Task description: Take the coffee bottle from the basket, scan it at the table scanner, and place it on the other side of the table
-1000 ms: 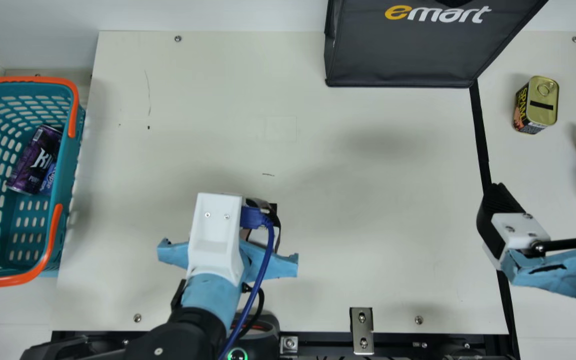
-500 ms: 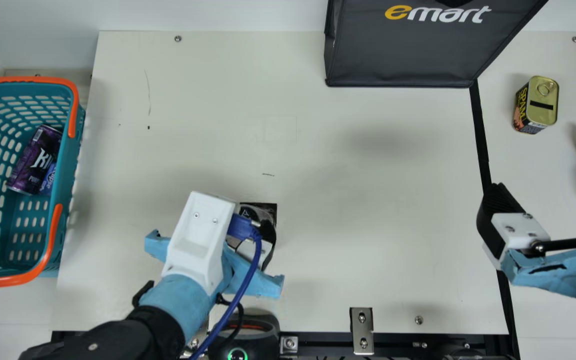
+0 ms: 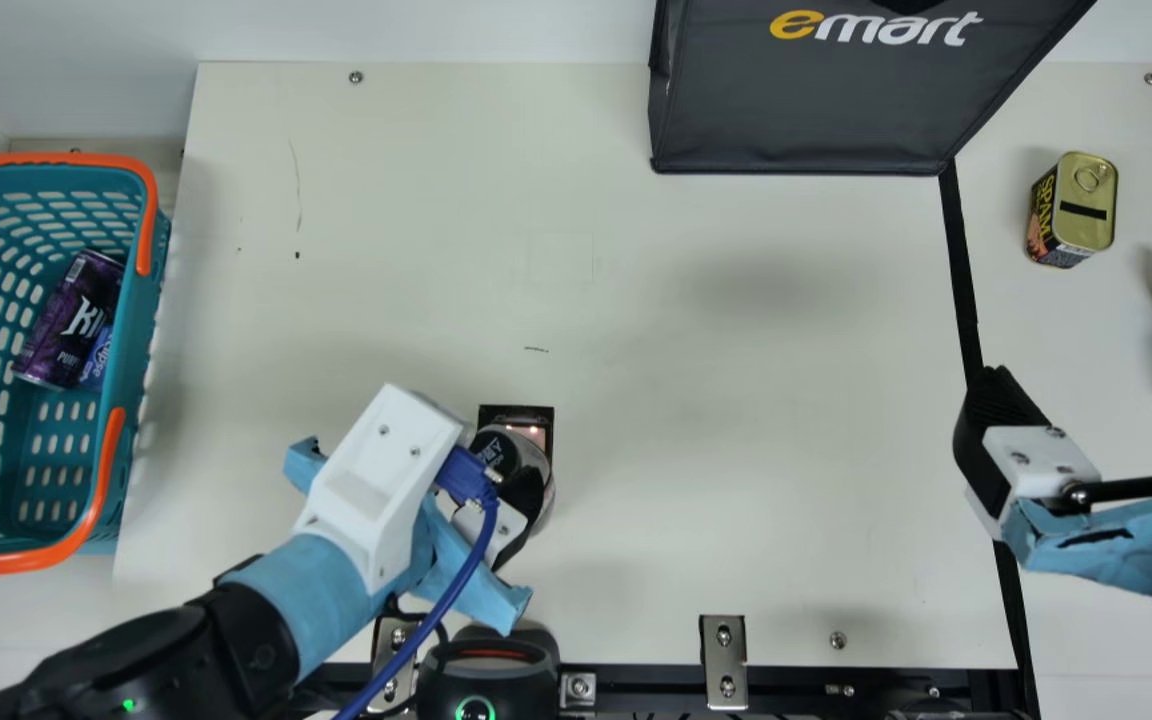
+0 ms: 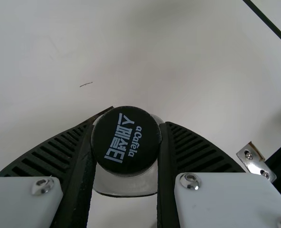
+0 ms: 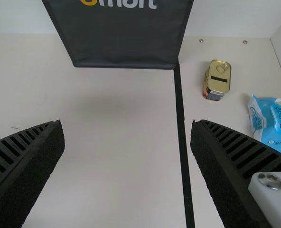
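The coffee bottle (image 3: 498,450), its long axis roughly upright, is pinched by the left pincer (image 4: 127,137) at the scanner (image 3: 528,412); the spread right pincer (image 5: 126,127) is held well to the scanner's right.

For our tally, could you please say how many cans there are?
2: purple can in the basket, gold-topped can right of the black strip. The partly hidden blue item by the first may be another.

Lower center, the left claw (image 3: 510,486) is gripping the coffee bottle (image 3: 498,452), which is partly covering the table scanner (image 3: 517,410); lower right, the right claw (image 3: 1091,386) is hanging open; a teal basket (image 3: 132,340) is sitting far left.
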